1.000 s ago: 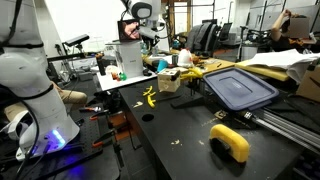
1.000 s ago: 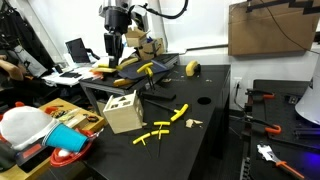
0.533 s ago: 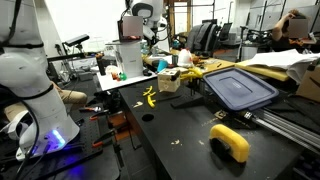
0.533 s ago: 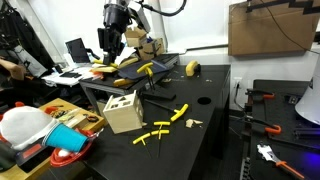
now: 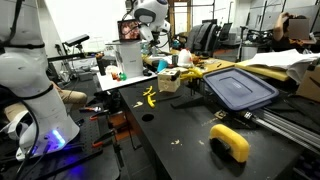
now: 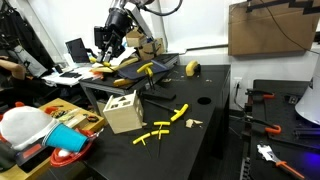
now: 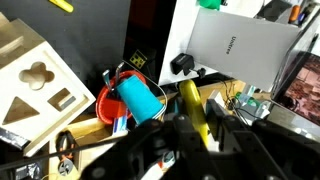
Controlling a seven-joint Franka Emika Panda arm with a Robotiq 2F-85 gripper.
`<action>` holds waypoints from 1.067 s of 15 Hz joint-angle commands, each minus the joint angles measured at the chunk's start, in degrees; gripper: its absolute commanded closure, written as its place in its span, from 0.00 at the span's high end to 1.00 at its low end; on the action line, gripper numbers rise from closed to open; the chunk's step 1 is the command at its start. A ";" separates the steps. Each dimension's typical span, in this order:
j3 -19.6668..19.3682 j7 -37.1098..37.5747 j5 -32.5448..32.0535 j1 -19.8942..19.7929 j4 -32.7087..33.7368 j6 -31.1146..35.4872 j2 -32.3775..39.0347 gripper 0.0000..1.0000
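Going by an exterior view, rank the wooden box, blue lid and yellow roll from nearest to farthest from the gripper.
In an exterior view, from the gripper, shut on a yellow stick:
1. Wooden box, far end of the black table.
2. Blue lid, midway, to the right.
3. Yellow roll, near end by the camera.

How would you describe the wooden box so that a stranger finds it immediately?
Find the black table with yellow sticks scattered on it. At its edge, near a red bowl, stands the wooden box: pale, cube-like, with shaped holes cut into it.

No legible txt; laptop (image 7: pixel 240 45) logo blurred
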 commanded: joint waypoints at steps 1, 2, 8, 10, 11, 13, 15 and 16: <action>-0.39 -0.21 7.77 -0.32 1.33 -0.79 1.18 0.06; -0.45 -0.53 10.39 -0.41 1.30 -0.73 1.33 0.06; -1.56 -3.71 24.01 -0.40 0.92 -0.78 2.49 0.06; -2.17 -4.50 27.84 -0.30 0.74 -1.10 3.11 0.06; -2.47 -4.88 29.54 -0.24 0.63 -1.17 3.42 0.06; -3.00 -4.40 32.57 -0.26 0.15 -1.82 4.22 0.06; -3.41 -4.20 35.28 -0.11 -0.29 -2.03 4.98 0.06; -3.59 -4.13 36.52 0.00 -0.56 -2.03 5.24 0.06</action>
